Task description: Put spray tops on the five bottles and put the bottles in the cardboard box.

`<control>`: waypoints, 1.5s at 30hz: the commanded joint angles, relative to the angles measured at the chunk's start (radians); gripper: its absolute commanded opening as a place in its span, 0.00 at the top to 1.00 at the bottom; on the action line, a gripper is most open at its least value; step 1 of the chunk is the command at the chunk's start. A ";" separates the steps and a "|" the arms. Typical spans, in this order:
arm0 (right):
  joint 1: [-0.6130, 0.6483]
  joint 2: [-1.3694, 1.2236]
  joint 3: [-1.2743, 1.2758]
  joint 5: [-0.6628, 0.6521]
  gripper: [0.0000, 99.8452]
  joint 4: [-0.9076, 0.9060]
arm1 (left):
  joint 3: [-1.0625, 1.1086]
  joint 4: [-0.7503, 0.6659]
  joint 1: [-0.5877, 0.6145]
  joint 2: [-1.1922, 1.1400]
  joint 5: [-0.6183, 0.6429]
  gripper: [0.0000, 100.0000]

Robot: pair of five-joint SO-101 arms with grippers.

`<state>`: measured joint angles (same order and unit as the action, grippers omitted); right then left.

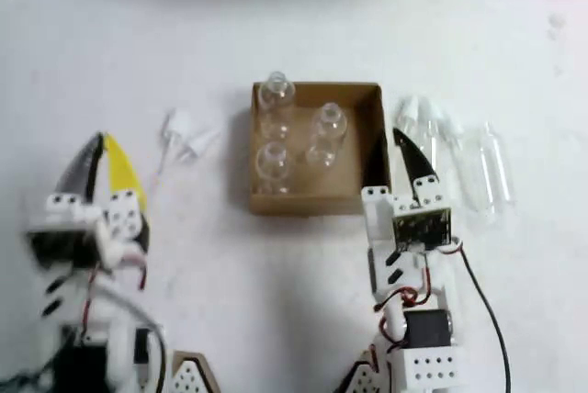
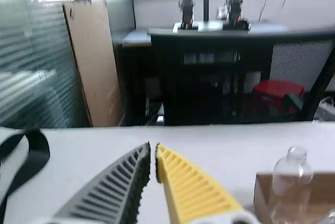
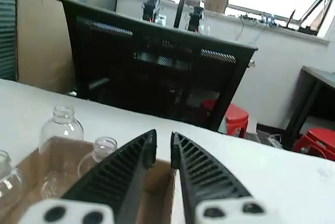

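Note:
The cardboard box (image 1: 317,198) sits mid-table with three clear bottles standing in it, all without tops: one at the far left corner (image 1: 276,95), one to the right (image 1: 328,127), one nearer (image 1: 274,163). Two more bottles (image 1: 485,168) lie flat right of the box, with white spray tops (image 1: 427,117) beside them. More spray tops (image 1: 188,134) lie left of the box. My left gripper (image 1: 102,136) (image 2: 153,148), with one grey and one yellow finger, is shut and empty left of those tops. My black right gripper (image 1: 386,129) (image 3: 164,134) hangs slightly open and empty over the box's right wall (image 3: 159,185).
The left wrist view catches one bottle (image 2: 290,179) rising from the box (image 2: 314,195). A black strap (image 2: 31,153) lies on the table at the far left. Bare white tabletop (image 1: 276,301) lies in front of the box between the arms.

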<state>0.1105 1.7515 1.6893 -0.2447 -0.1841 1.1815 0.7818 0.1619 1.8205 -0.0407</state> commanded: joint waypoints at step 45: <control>-0.082 0.005 0.005 -0.014 0.97 -0.151 | -1.002 0.247 -0.300 0.007 0.374 0.87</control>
<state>0.0460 1.7561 1.6893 -0.2524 -0.3314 0.1826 1.0211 -0.1312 1.8374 0.3199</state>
